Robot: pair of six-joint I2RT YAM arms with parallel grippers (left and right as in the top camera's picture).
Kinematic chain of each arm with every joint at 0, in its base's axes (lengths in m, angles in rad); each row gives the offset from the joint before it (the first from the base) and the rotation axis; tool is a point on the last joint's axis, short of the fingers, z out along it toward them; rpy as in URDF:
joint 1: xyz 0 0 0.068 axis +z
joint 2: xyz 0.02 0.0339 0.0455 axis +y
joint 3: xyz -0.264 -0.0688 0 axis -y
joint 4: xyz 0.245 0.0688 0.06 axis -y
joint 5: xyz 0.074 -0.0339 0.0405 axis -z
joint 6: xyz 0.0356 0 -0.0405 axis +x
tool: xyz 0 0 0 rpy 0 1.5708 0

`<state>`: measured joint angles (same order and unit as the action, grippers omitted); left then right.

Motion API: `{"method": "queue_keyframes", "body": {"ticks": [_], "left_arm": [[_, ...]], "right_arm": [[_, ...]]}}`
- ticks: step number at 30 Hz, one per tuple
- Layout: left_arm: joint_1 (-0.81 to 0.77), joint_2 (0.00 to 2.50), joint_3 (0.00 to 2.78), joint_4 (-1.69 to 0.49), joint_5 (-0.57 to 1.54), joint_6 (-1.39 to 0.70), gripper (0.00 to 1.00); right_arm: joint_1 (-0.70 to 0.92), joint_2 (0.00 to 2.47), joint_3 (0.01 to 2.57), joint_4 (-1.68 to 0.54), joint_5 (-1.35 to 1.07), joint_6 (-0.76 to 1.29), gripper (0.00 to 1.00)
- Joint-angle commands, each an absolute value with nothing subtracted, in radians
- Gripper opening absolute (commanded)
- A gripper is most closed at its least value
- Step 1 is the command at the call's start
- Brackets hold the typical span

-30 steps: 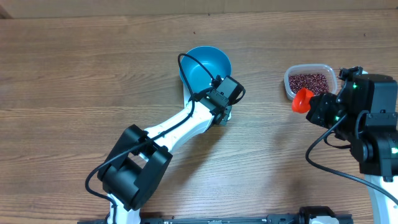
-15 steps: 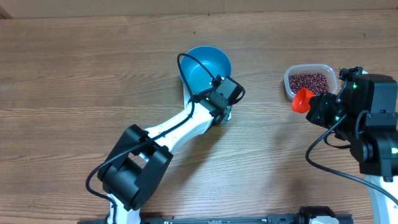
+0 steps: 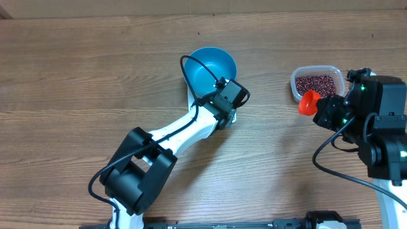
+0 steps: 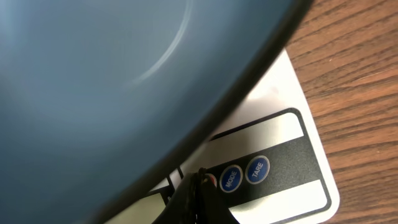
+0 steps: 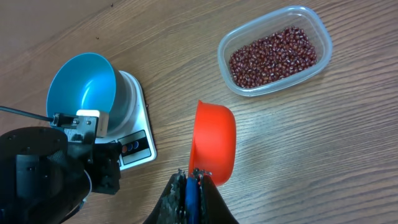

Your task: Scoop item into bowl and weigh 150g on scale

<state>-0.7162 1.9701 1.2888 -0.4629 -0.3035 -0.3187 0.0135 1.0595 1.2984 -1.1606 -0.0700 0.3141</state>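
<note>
A wood-grain tabletop carries a two-arm weighing set-up seen from above. The left arm, white with black joints, reaches diagonally from the near edge toward the middle. The right arm stands at the far right side.

The bright blue bowl sits on the white scale near the middle of the tabletop, its rim overhanging the scale's platform. Only the front strip of the scale, with its buttons, shows clear of the bowl.

Well apart to the right, the clear plastic tub rests on the tabletop. It holds the dark red beans in a loose layer across its floor.

An orange scoop hangs tipped on its side just beside the tub, on the side toward the bowl. How high it is above the wood cannot be told.

The right tool is clamped on the scoop's handle.

The left tool has its fingers drawn together with nothing between them. Its tip is down at the scale's front strip, at a small red button just left of the round blue MODE and TARE buttons. Whether the tip actually touches that button cannot be told.
</note>
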Motion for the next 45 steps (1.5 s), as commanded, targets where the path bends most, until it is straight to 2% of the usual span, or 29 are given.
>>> {"method": "queue_keyframes", "body": {"ticks": [1, 45], "left_arm": [[-0.713, 1.975, 1.277, -0.458, -0.324, -0.305, 0.04], [-0.714, 1.980, 1.263, -0.425, -0.309, -0.262, 0.04]], "right_arm": [[0.016, 1.057, 1.316, -1.153, -0.057, 0.313, 0.04], [0.016, 1.057, 1.316, -1.155, -0.057, 0.313, 0.04]]}}
